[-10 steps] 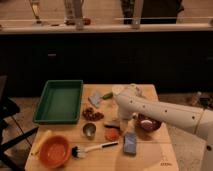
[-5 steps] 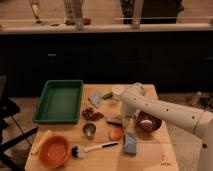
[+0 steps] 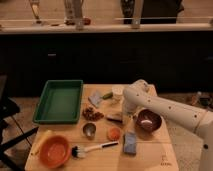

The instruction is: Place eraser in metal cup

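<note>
**A:** Where is the gripper, and is it open or closed?

**B:** It hangs low over the middle of the table, at the end of the white arm, just left of the maroon bowl. Open, closed or gripping: cannot tell, because the arm hides it.

**A:** And the eraser?

**B:** A pale tan block right at the gripper's tip, on or just above the table. Whether it is held is unclear. The metal cup stands nearer the camera and to the left, apart from it, with an orange round thing in front of the eraser.

**A:** What could go wrong?

**B:** Probably three things. The eraser looks wider than the cup, so laid flat it would bridge the rim and slide off; it likely has to go in end-first. The cup is small and light, so a low pass or an off-centre drop could tip it. The brush and the blue-grey block lie close by and could be swept aside.

**A:** What differs from a second ago?

**B:** The arm's elbow has shifted slightly toward the maroon bowl. The cup, brush, orange bowl and green tray have stayed put.
</note>
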`<state>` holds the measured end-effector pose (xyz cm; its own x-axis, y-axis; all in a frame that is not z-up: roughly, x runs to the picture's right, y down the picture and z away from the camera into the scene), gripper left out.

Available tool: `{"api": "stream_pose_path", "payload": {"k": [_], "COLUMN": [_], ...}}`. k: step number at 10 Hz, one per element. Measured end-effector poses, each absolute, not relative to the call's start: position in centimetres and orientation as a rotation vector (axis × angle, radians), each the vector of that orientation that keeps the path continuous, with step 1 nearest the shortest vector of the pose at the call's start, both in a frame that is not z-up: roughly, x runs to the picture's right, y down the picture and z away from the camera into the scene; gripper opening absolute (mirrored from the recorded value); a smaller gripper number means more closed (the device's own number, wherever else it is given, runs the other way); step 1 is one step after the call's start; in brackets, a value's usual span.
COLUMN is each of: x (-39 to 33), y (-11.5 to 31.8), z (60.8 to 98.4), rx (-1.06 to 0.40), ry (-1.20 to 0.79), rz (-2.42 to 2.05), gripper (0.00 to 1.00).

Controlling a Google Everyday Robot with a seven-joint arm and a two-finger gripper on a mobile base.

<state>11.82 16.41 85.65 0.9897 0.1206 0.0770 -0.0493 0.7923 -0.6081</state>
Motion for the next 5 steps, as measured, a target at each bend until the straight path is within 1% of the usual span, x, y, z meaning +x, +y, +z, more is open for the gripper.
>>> {"api": "stream_pose_path", "payload": {"k": [5], "x": [11.1], "y": [14.5], "z": [84.9], "rx": [-0.642], "ry": [-0.151], "rz": [0.071], "gripper": [0.02]}}
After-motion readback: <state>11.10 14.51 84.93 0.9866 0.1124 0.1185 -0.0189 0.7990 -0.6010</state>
